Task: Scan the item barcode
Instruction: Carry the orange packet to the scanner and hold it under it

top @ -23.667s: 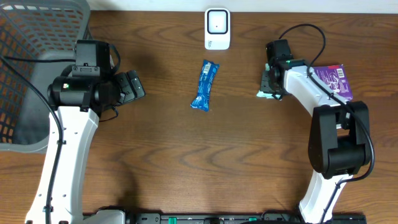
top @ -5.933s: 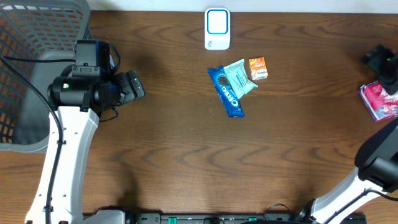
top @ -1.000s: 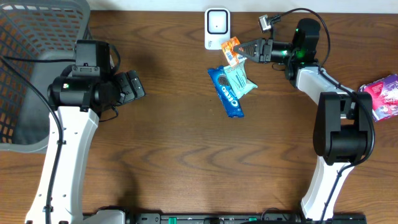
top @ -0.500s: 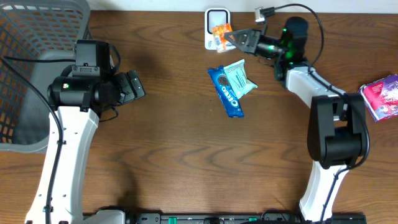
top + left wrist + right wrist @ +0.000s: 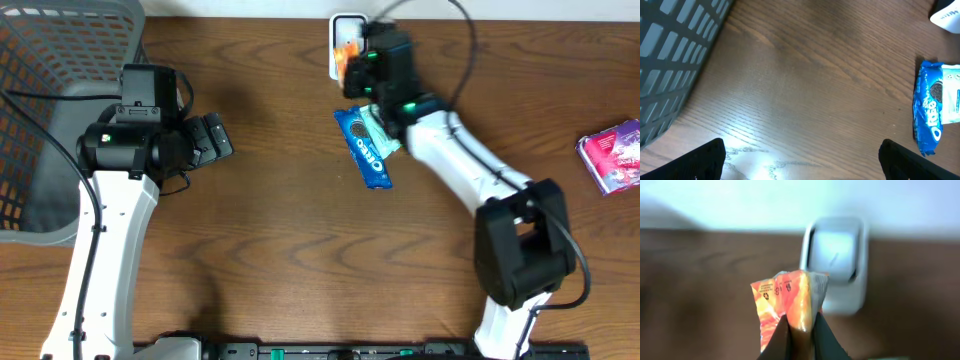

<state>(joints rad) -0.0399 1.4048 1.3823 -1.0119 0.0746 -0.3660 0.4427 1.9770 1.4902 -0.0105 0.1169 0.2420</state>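
Observation:
An orange snack packet (image 5: 787, 300) hangs pinched between the dark fingers of my right gripper (image 5: 801, 330), which is shut on its lower edge. Just behind it stands the white barcode scanner (image 5: 837, 260), blurred, its window facing the packet. From overhead the orange packet (image 5: 346, 58) sits right in front of the scanner (image 5: 345, 22), with the right gripper (image 5: 354, 66) and its wrist covering part of the scanner. My left gripper (image 5: 215, 138) stays far to the left, open and holding nothing (image 5: 802, 167).
A blue Oreo packet (image 5: 365, 150) and a teal packet (image 5: 388, 128) lie under the right forearm. A pink and purple packet (image 5: 610, 155) lies at the right edge. The grey mesh basket (image 5: 60, 110) fills the far left corner, beside the left arm.
The right arm has swung left over the teal and Oreo packets, keeping the orange packet before the scanner. The left arm has not moved.

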